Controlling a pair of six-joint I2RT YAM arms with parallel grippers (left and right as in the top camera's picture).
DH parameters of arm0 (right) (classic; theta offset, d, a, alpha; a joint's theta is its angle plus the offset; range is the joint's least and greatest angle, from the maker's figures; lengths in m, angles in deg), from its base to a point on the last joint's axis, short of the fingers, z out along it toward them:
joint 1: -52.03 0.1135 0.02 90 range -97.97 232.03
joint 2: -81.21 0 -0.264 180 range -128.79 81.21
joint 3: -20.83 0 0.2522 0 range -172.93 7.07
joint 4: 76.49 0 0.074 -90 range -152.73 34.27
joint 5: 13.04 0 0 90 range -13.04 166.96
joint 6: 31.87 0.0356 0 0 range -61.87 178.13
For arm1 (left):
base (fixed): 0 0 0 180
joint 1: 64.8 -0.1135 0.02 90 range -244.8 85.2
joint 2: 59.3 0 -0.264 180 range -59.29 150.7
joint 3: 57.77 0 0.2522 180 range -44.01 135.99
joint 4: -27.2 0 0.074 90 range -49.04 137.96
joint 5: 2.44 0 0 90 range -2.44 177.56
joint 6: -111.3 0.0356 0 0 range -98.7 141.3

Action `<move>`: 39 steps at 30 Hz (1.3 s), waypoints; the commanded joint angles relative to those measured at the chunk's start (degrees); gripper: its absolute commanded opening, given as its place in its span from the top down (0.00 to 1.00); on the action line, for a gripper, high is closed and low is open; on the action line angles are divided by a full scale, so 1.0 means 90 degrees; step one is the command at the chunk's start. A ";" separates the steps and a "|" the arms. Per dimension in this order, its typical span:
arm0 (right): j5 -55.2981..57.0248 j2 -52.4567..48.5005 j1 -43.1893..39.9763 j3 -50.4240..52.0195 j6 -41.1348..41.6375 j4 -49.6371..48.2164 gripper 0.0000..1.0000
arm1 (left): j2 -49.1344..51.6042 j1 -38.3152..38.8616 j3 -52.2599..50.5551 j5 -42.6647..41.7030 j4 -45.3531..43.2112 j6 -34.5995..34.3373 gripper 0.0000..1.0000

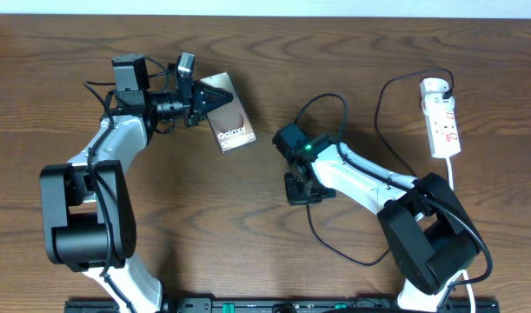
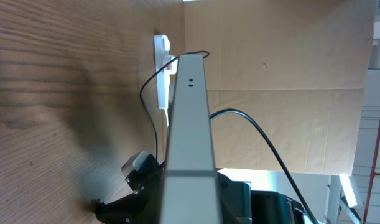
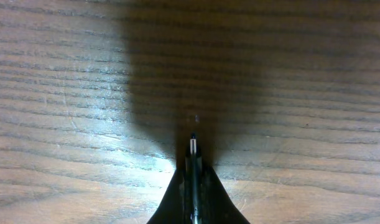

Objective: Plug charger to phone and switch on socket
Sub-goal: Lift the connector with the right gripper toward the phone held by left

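L gripper (image 1: 215, 98) clenched on upper-left edge of phone (image 1: 233, 122): thin flat slab w/ glossy brown face & white lettering, sitting at a slant upper-mid of the overhead view. L wrist view shows its smooth grey edge w/ two tiny holes. R gripper (image 3: 193, 165) pinched tight on charger (image 3: 193, 146). Its small metal tip pokes out btwn black tapered fingers (image 3: 172, 200), over grainy wood table (image 3: 65, 93). Socket (image 1: 442, 122): narrow white plastic strip, red marks, far right, white plug w/ black cable at top end.
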 commanded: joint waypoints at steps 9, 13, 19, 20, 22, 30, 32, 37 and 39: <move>-0.2492 0.0236 -0.0328 -0.0629 -0.1821 0.0083 0.99 | -0.0039 -0.0007 0.0056 -0.0301 -0.0039 0.0107 0.93; -0.4359 0.0474 -0.0665 -0.0687 -0.2956 0.0085 0.99 | -0.0041 -0.0148 0.0056 -0.0571 -0.0289 0.0100 0.93; -0.7312 0.0554 -0.1467 -0.0680 -0.5073 0.0500 0.99 | -0.0041 -0.0568 0.0058 -0.0811 -0.0595 -0.0243 0.93; -0.7572 0.0554 -0.1586 -0.0665 -0.5416 0.0627 0.99 | -0.0041 -0.0627 0.0058 -0.0840 -0.0597 -0.0243 0.93; -0.8063 0.0554 -0.1766 -0.0636 -0.6110 0.0865 0.99 | -0.0041 -0.0760 0.0061 -0.0845 -0.0639 -0.0369 0.93; -0.8939 0.0512 -0.1904 -0.0588 -0.6632 0.0656 0.99 | -0.0041 -0.0831 0.0063 -0.0833 -0.2501 -0.2004 0.93; -0.9316 0.0464 -0.1904 -0.0588 -0.6346 0.0209 0.99 | -0.0041 -0.0794 0.0063 -0.0726 -0.3206 -0.2601 0.93; -0.9794 0.0308 -0.1904 -0.0588 -0.4061 -0.1916 0.99 | -0.0041 -0.0707 0.0063 -0.0345 -0.5037 -0.4333 0.92; -0.9794 0.0260 -0.1897 -0.0588 -0.3075 -0.2919 0.99 | -0.0041 -0.0695 0.0063 -0.0219 -0.5741 -0.5010 0.92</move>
